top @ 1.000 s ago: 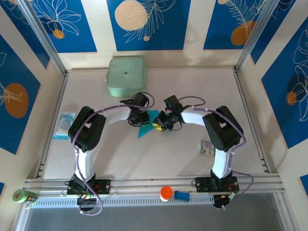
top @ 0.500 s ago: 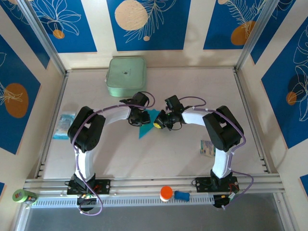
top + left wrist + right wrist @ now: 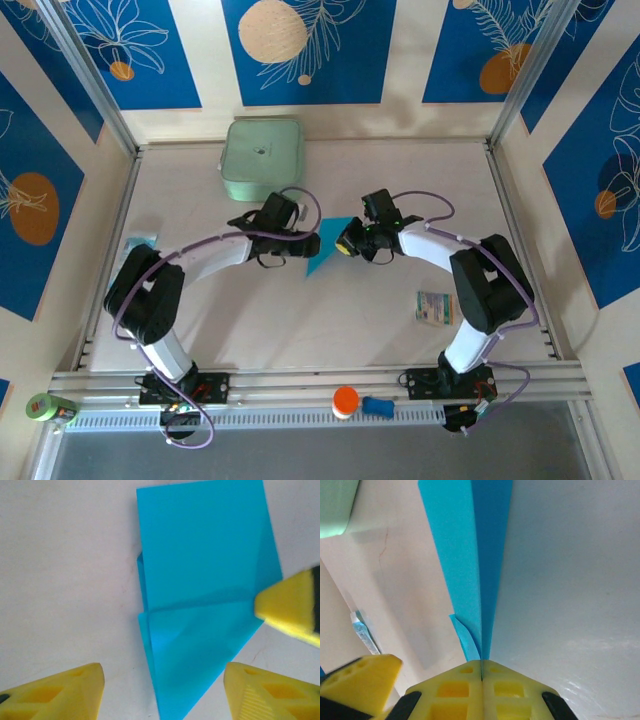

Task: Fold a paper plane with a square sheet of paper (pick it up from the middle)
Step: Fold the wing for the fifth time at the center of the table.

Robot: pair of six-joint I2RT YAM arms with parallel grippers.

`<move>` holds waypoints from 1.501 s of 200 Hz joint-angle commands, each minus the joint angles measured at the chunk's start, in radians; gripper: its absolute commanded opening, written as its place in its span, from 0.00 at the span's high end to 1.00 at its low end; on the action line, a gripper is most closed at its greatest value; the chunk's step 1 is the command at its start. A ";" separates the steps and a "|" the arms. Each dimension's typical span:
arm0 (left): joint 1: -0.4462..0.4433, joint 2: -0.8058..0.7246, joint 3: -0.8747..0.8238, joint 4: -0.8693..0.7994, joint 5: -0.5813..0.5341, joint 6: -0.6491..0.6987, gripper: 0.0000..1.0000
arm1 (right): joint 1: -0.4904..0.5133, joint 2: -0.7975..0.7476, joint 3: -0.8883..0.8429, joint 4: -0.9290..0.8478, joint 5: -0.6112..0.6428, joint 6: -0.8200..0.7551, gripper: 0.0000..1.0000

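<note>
Paper plane (image 3: 325, 258) at centre of beige worktop (image 3: 300, 330), blue floral wall panels (image 3: 300, 50) around; right end effector (image 3: 481, 672) pinches it, left end effector (image 3: 164, 680) wide.

cyan-blue paper (image 3: 200, 580), yellow fingertips (image 3: 60, 692), pale green box (image 3: 262, 158), blue floral panels (image 3: 310, 50).

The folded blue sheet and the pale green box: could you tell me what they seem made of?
The folded blue sheet looks like thin matte paper: crisp creases, layered edges. The pale green box is probably smooth moulded plastic, given its rounded corners.
</note>
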 commanded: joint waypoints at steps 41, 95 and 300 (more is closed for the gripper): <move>-0.124 -0.028 -0.146 0.320 -0.089 0.386 0.32 | -0.010 -0.005 0.042 -0.106 -0.025 0.028 1.00; -0.205 0.025 -0.168 0.404 -0.217 0.572 0.36 | -0.019 -0.004 0.056 -0.124 -0.050 0.052 1.00; -0.268 0.092 -0.217 0.500 -0.392 0.674 0.74 | -0.035 0.031 0.076 -0.138 -0.121 0.088 1.00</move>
